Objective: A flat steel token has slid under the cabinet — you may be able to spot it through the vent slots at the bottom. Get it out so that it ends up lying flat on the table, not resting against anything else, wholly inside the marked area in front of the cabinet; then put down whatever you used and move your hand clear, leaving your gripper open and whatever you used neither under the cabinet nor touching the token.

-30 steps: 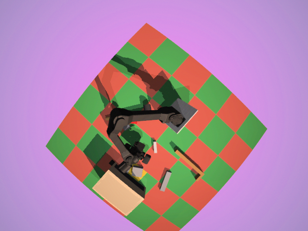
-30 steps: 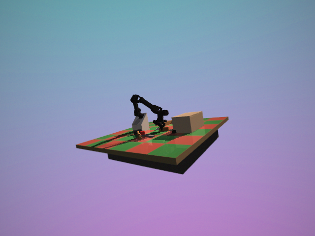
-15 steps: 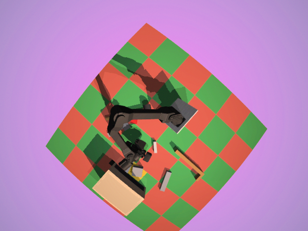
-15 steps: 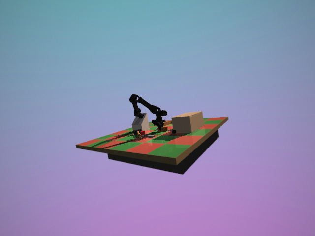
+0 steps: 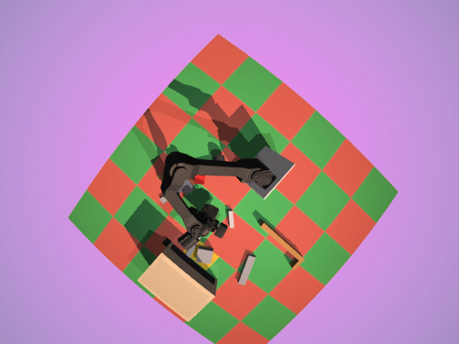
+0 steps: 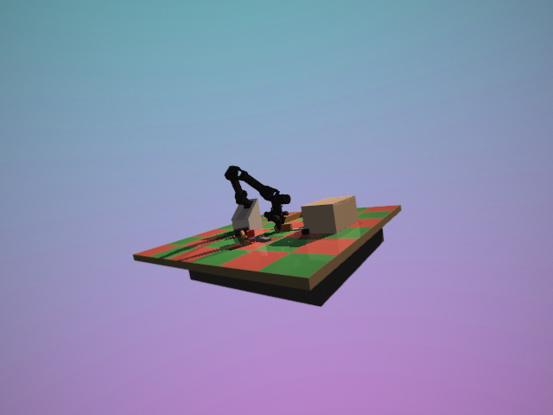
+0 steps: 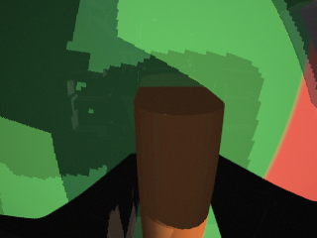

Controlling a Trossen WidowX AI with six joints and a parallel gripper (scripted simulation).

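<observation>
My gripper [image 7: 172,162] [image 6: 278,225] is shut on a brown-orange wooden handle [image 7: 178,159] [image 6: 285,226], low in front of the cabinet [image 5: 176,287] [image 6: 319,219]. The far end of what I hold is hidden. The yellow marked area [image 5: 215,256] lies before the cabinet's dark front, partly covered by a grey block [image 5: 204,255] and my wrist. A light grey patch [image 5: 191,249] shows beside the wrist; I cannot tell whether it is the token. The vent slots cannot be made out.
An orange L-shaped bar [image 5: 281,242] lies to the right. A long grey bar [image 5: 247,269] and a small white bar [image 5: 231,218] lie nearer. A red block [image 5: 199,179] [image 6: 251,233] sits near the arm. The arm stands on a grey sloped base [image 5: 283,164] [image 6: 253,217].
</observation>
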